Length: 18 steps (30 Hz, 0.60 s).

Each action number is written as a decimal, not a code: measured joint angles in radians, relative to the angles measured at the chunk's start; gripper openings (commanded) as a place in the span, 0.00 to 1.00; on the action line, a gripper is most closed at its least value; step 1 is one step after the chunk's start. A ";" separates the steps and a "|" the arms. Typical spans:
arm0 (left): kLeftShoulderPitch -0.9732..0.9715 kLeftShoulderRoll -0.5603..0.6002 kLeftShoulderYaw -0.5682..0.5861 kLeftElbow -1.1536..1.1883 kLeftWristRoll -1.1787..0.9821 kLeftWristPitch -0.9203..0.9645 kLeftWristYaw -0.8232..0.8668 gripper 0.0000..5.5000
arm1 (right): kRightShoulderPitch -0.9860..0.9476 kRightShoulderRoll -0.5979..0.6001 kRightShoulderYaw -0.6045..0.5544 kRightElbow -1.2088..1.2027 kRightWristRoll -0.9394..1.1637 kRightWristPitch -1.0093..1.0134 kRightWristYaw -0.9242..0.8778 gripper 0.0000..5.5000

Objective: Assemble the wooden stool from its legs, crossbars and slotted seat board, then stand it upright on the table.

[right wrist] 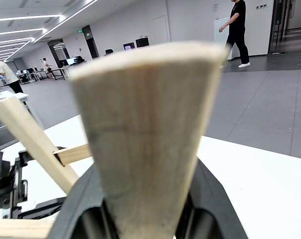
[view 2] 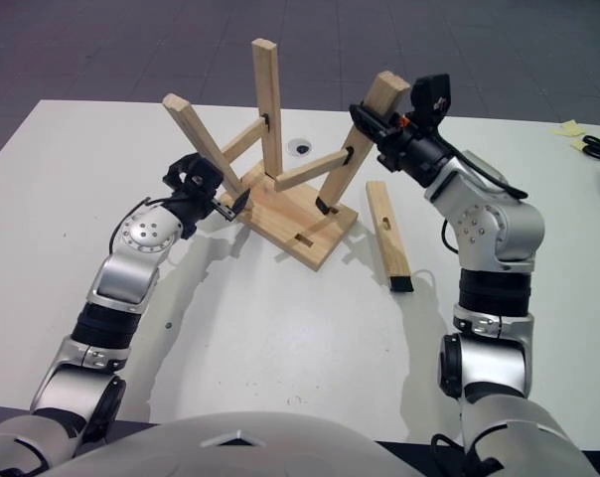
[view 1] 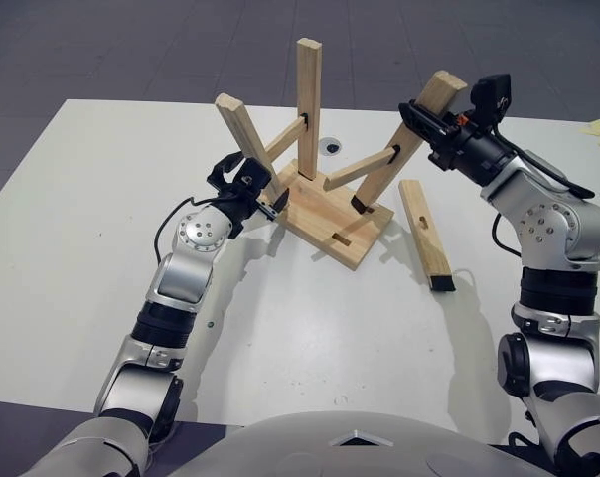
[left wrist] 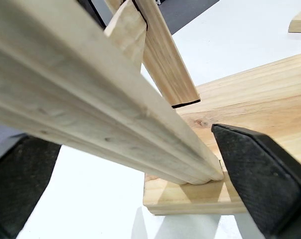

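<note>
1. Left eye view: the seat board (view 1: 330, 224) lies flat on the white worktop (view 1: 101, 248), a little far of centre. Three legs rise from it. The left leg (view 1: 245, 134) leans left, the middle leg (view 1: 308, 104) stands upright, and the right leg (view 1: 411, 139) leans right. A left crossbar (view 1: 285, 142) runs between the left and middle legs. A right crossbar (view 1: 360, 169) juts from the right leg, its other end free.
2. Same view: the left tool (view 1: 270, 204) sits at the foot of the left leg, just beside the board's left corner, clenched on that leg. The right tool (view 1: 419, 119) grasps the right leg close to its top end.
3. Right eye view: a loose leg (view 2: 387, 238) lies flat on the worktop just right of the board, apart from it. Its dark-capped end is the near one.
4. Left wrist view: the left leg runs down between two black fingers (left wrist: 260, 174) to the board. The middle leg stands beyond it, with the left crossbar let into its side.
5. Right wrist view: the right leg's top end sits between two black fingers (right wrist: 210, 209), one pressed to each side. The left leg and left crossbar show farther off.
</note>
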State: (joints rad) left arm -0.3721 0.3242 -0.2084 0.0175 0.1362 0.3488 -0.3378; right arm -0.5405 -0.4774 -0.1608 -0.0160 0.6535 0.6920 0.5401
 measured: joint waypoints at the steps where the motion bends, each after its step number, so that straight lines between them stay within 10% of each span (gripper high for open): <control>1: 0.000 0.000 0.003 0.000 -0.001 0.000 0.000 0.98 | -0.005 -0.008 0.005 0.018 -0.009 -0.016 0.024 0.19; 18: 0.038 -0.001 0.080 -0.033 -0.030 -0.039 -0.001 0.98 | -0.120 -0.075 0.055 0.210 -0.082 -0.068 0.291 0.19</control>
State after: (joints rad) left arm -0.3345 0.3236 -0.1285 -0.0158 0.1061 0.3096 -0.3391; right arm -0.6601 -0.5524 -0.1053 0.1938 0.5715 0.6239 0.8311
